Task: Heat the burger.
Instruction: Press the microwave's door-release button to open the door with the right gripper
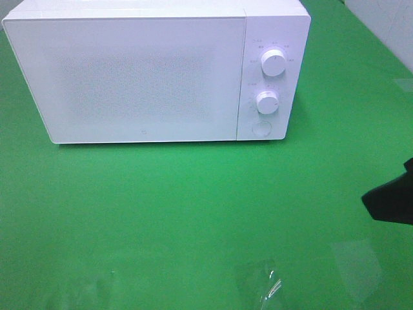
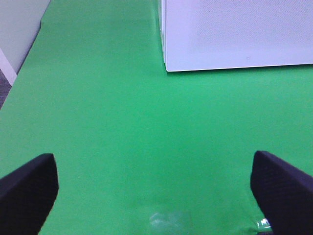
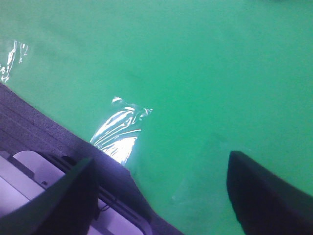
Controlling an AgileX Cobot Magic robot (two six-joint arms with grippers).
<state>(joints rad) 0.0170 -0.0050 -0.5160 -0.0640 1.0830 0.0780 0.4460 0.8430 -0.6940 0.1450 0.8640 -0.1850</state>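
The left gripper hangs wide apart and the right gripper part open, both empty over the green table. The burger shows in no view. The microwave stands shut, so opening its door is probably the next step.

The burger is not visible in any view.

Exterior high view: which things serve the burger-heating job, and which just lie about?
Job: white box-shaped microwave, door closed; part-open right claw. No burger in view.
Lying about: clear crinkled film patches on the green table cover.
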